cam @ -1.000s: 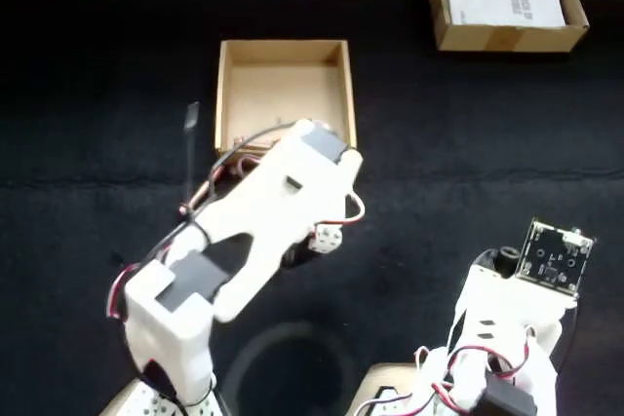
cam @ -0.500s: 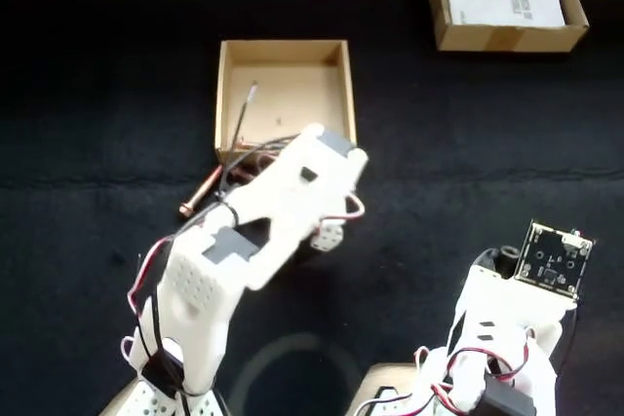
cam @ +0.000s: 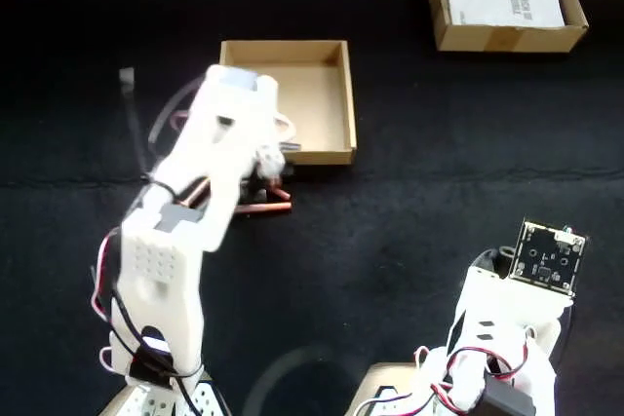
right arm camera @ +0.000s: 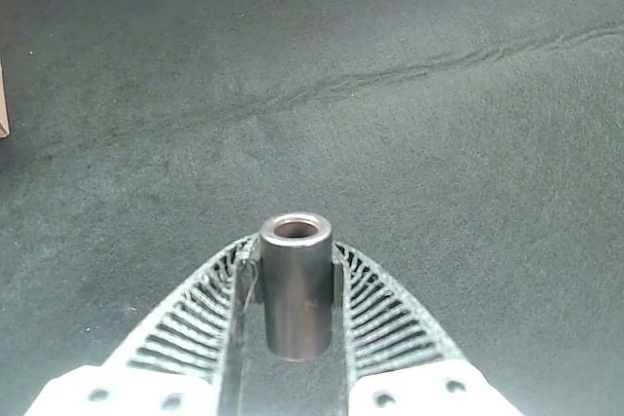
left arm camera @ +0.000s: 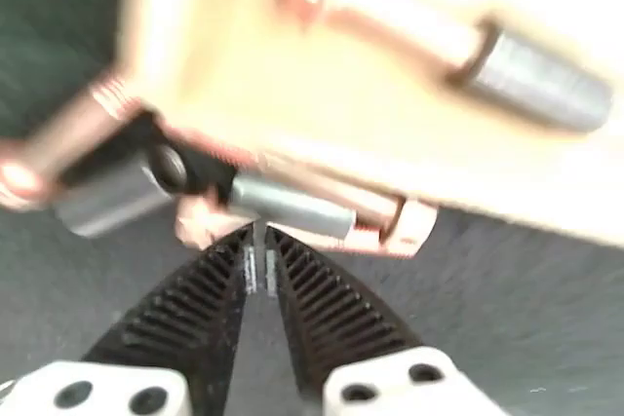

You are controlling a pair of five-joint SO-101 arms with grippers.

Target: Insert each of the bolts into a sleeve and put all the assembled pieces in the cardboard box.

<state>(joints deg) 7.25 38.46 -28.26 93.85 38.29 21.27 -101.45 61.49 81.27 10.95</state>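
Observation:
My left gripper (left arm camera: 256,241) is shut with nothing held, its tips just short of a grey sleeve (left arm camera: 292,204) on a copper bolt (left arm camera: 395,226) lying against the outer front wall of the cardboard box (cam: 341,94). An empty sleeve and a bare bolt (left arm camera: 107,202) lie beside it. In the high view the left gripper (cam: 265,174) hangs over these copper bolts (cam: 261,208) by the box's front left. Inside the box lies an assembled bolt with its sleeve (left arm camera: 531,80). My right gripper (right arm camera: 295,270) is shut on an upright grey sleeve (right arm camera: 297,284) above the black mat.
A second cardboard box (cam: 507,7) with a paper sheet stands at the back right. The right arm (cam: 507,328) stays near the front right edge. Black cloth (cam: 439,172) covers the table between the arms.
The left arm swung left and stretched out toward the box's front left corner, uncovering the copper bolts in front of the box. The right arm kept still with its sleeve.

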